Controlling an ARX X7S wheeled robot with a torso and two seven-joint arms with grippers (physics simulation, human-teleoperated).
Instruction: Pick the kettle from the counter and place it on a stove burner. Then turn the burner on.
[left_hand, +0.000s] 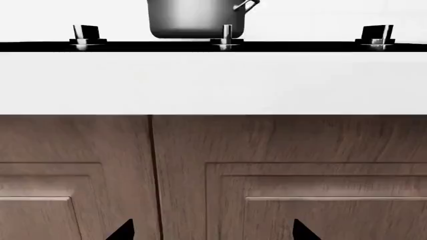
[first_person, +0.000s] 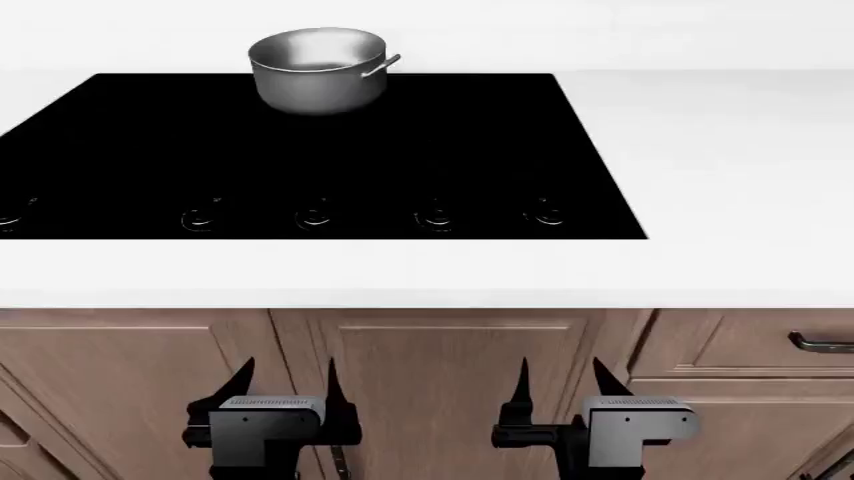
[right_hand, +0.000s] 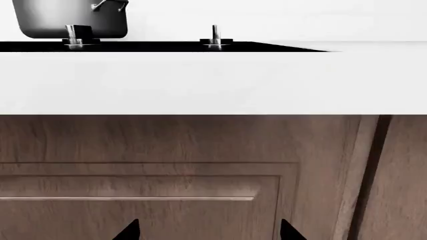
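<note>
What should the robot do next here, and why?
Probably turn the head or base to find the kettle: it shows in no view. Only the saucepan sits on the cooktop, and both the left gripper and right gripper hang open and empty, low before the cabinet doors.

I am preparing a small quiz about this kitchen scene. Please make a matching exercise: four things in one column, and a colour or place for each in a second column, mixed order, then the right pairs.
Things:
1. saucepan
2. cooktop
3. counter
4. left pincer

Descriptions:
A. plain white
B. glossy black, flat
C. low, in front of the brown cabinet doors
D. grey steel, at the back of the cooktop

Pairs: 1-D, 2-B, 3-A, 4-C
</note>
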